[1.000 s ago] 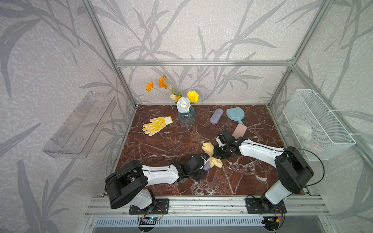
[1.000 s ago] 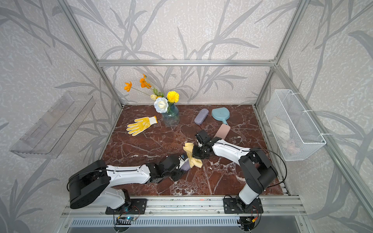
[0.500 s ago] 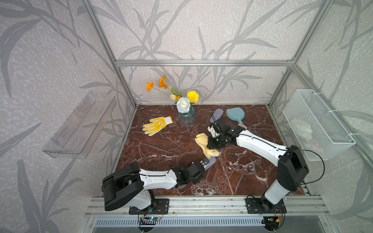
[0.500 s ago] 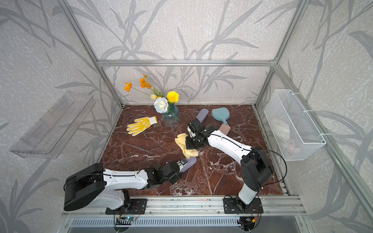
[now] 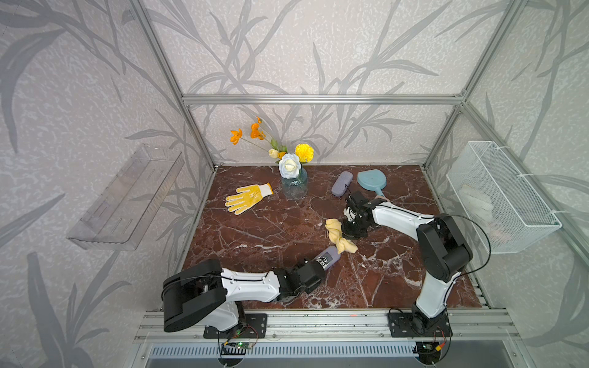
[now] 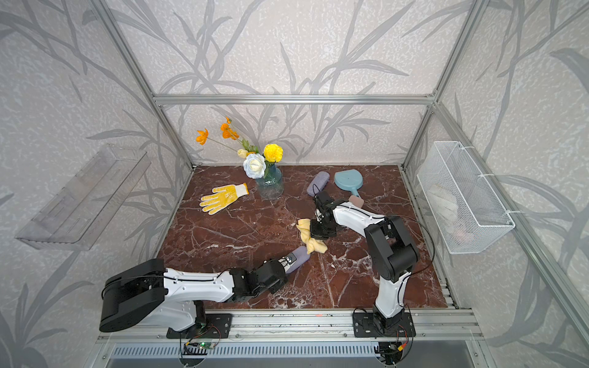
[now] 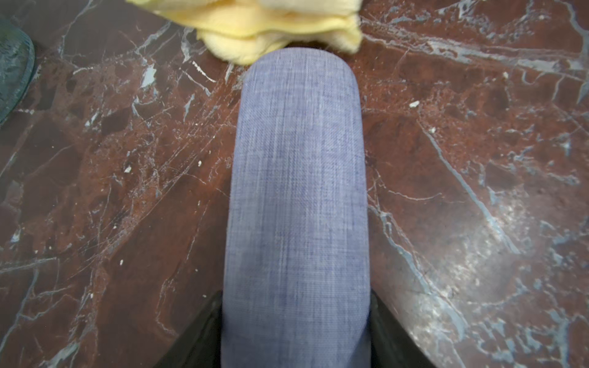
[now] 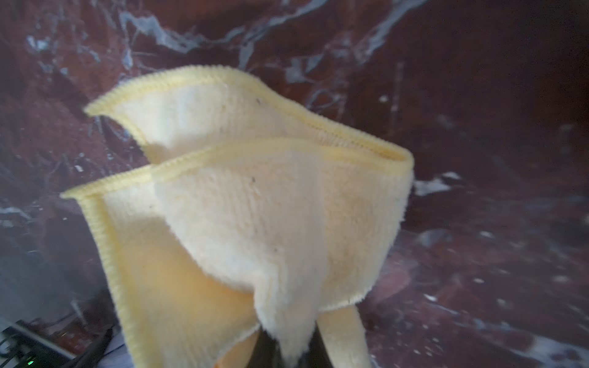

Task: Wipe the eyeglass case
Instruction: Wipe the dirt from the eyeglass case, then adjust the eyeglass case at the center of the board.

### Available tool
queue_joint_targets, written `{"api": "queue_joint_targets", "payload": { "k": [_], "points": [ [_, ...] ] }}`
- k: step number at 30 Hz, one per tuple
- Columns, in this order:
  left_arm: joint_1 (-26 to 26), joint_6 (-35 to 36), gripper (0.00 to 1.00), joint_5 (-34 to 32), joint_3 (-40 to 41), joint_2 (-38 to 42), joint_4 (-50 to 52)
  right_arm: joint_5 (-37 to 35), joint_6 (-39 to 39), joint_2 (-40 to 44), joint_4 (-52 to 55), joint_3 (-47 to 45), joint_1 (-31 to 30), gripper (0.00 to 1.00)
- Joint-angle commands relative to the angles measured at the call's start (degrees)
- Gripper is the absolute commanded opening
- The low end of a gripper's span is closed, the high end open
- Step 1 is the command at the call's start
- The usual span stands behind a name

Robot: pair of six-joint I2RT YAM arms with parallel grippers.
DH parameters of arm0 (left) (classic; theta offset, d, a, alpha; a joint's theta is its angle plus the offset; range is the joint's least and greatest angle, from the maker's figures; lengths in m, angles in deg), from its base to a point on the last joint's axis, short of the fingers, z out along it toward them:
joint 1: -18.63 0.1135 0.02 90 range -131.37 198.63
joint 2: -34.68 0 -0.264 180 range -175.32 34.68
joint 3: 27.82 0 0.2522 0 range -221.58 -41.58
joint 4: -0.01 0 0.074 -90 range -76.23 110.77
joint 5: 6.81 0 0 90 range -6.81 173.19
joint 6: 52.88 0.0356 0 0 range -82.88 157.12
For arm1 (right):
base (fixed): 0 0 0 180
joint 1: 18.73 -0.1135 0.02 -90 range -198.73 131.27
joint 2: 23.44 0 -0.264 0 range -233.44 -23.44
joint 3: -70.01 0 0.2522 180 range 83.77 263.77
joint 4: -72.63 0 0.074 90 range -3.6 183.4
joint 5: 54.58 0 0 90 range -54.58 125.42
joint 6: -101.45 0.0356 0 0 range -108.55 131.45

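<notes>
My jaws pinch a folded, fluffy pale-yellow cloth with stitched edges, its folds fanning out over the blurred red marble surface.

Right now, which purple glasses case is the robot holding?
The front case, in the left gripper, yellow cloth at its tip. The other case lies loose at the back.

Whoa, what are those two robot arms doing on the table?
They are wiping an eyeglass case. The left tool is shut on one end of the blue-grey case. The right tool pinches a bunched yellow cloth, and the cloth's lower end meets the case's far tip. On the marble table, a glove, flower vase, hand mirror and second case lie farther back.
</notes>
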Motion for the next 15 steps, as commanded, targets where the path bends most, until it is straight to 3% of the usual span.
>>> {"api": "queue_joint_targets", "payload": {
  "k": [1,4,8,15],
  "points": [
    [0.18,-5.10,0.05,0.28,-0.88,0.37,1.98,-4.80,-2.86,7.57,5.31,1.88,-1.43,0.00],
    [0.42,-7.93,0.15,1.91,-3.78,0.02,7.47,-2.27,-0.87,10.07,6.29,-1.36,-2.40,0.00],
    [1.56,-11.21,0.42,7.05,-8.64,-1.88,14.20,-2.87,5.27,14.44,4.76,-9.56,-3.30,0.00],
    [1.91,-14.90,0.60,13.90,-18.07,-9.09,25.09,-2.38,13.99,14.56,-1.20,-14.62,-4.00,0.00]
  ]
}}
